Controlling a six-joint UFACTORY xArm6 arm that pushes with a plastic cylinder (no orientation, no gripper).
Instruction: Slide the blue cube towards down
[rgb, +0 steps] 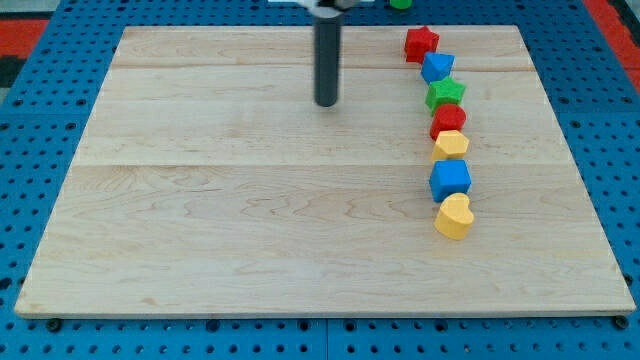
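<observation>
While my tip (327, 103), a bare rod with no jaws, sits upper centre touching nothing, approach is pending: blue cube (450, 180) lies right of centre, yellow heart (454, 217) touching below, so reach above it first.

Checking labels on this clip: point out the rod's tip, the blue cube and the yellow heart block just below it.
my tip (327, 104), camera view, the rod's very end.
blue cube (450, 179), camera view, its top face.
yellow heart block (454, 216), camera view, its top face.
</observation>
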